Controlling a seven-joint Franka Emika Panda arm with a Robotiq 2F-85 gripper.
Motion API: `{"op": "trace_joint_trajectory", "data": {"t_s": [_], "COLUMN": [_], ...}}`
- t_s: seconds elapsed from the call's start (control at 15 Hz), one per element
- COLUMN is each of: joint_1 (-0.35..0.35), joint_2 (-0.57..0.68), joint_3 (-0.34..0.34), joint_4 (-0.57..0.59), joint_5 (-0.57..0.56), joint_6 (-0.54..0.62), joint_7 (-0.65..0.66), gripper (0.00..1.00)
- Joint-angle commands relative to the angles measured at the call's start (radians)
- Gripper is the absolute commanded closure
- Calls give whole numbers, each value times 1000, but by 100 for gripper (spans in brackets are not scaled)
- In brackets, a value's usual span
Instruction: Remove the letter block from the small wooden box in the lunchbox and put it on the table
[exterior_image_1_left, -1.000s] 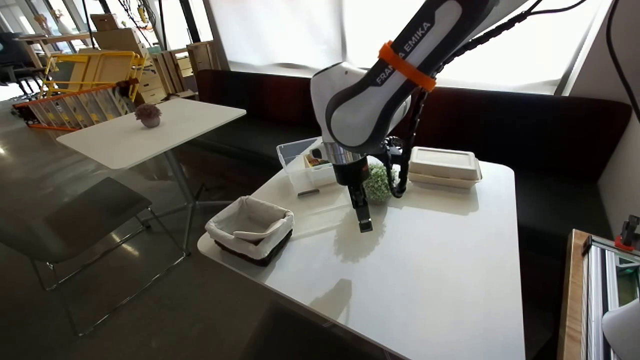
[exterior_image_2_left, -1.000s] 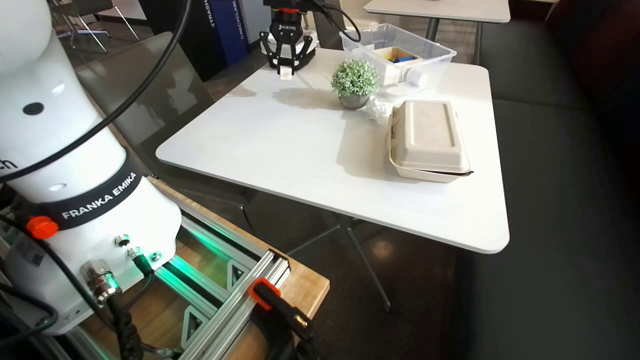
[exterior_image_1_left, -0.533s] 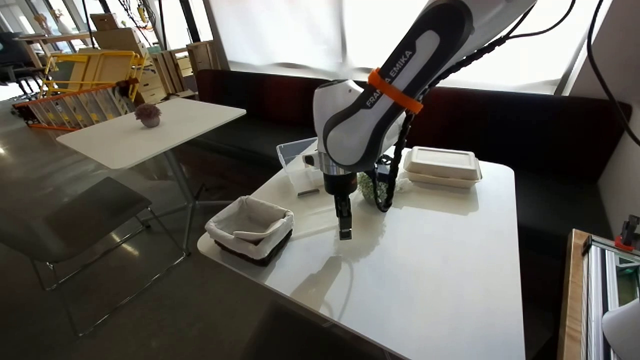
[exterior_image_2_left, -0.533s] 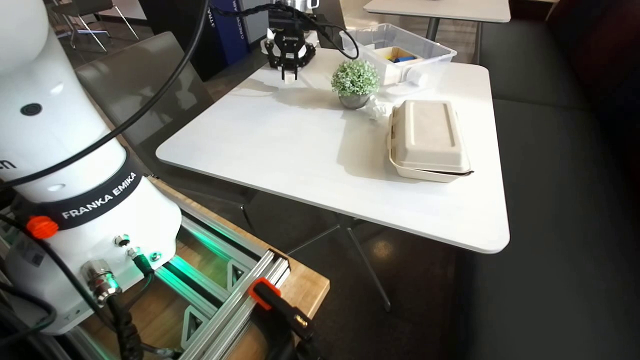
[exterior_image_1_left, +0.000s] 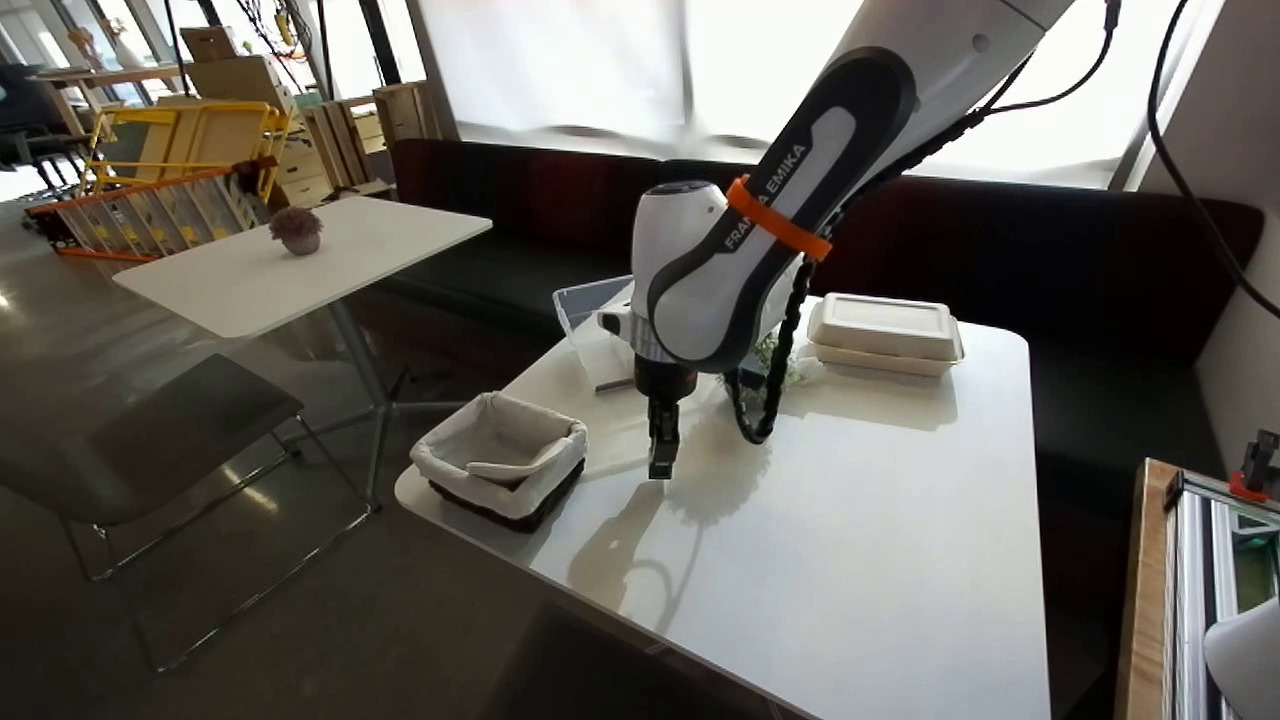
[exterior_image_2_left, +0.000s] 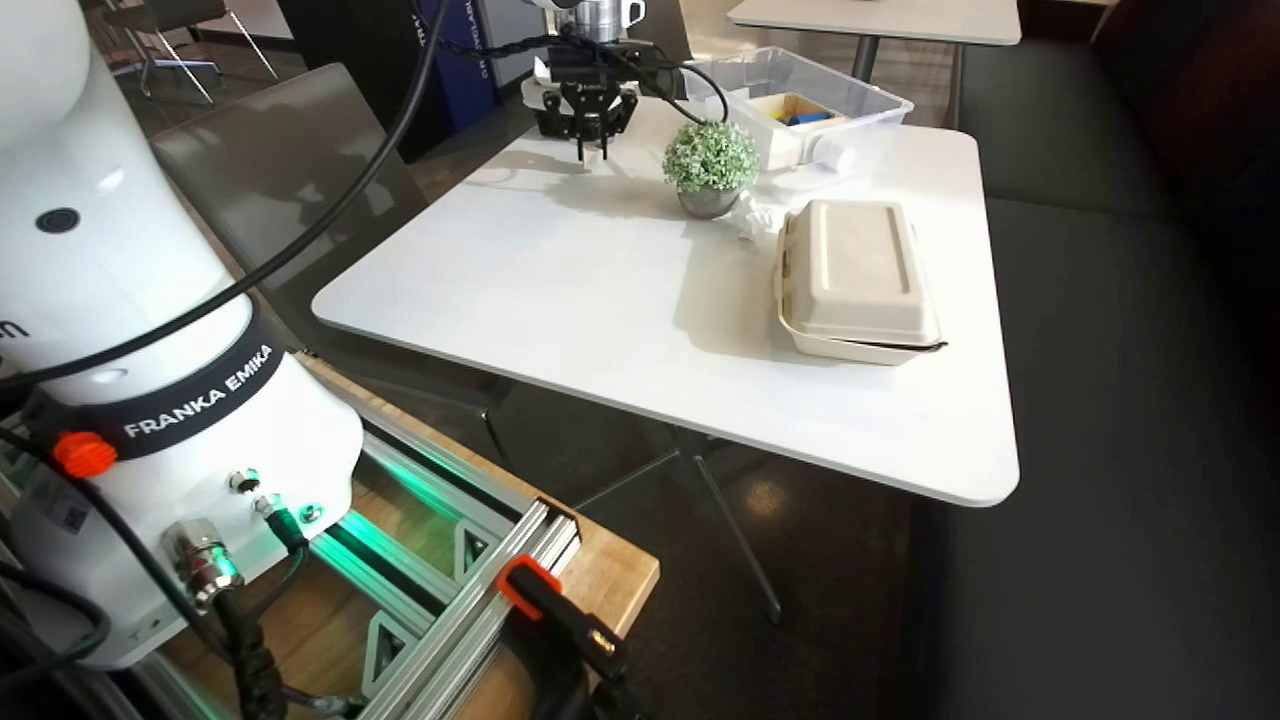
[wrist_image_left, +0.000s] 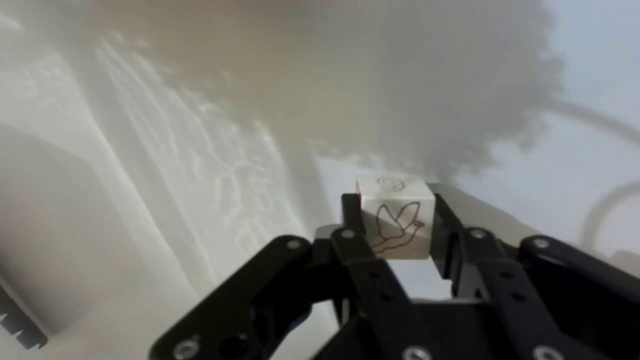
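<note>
The letter block, a small white cube with a bird outline on one face, sits between the fingertips of my gripper in the wrist view. Both fingers touch its sides. In both exterior views my gripper points down, low over the white table. The block is close to the tabletop; I cannot tell whether it touches. The lunchbox, a clear plastic bin, stands at the far end. Inside it is the small wooden box with something blue in it.
A potted green plant stands close beside the gripper, with a crumpled white piece by it. A beige lidded container lies along the bench side. A cloth-lined basket sits at the table's corner. A dark strip lies near the bin.
My gripper has moved left in an exterior view, toward the basket, and slightly lower, with the block still between its fingers. The arm has turned a little. The other objects stay put.
</note>
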Motion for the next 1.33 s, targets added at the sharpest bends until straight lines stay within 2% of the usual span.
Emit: {"op": "trace_joint_trajectory", "data": {"t_s": [0.0,0.07,0.13,0.27,0.4,0.53,0.6,0.87,1.27], "joint_1": [-11,-10,-9,-13,-18,-2,2,28,80], "joint_2": [40,44,43,21,-15,-68,-93,-163,-209], "joint_3": [13,12,11,15,20,-6,-17,-118,-307], "joint_4": [11,12,12,11,13,22,30,108,187], "joint_5": [-24,-29,-33,-31,-17,-14,-15,-58,-234], "joint_6": [74,82,88,70,47,7,-4,-10,-45], "joint_7": [1,6,11,17,33,105,144,341,679], "gripper": [91,81,41,34,18,5,0,0,0]}}
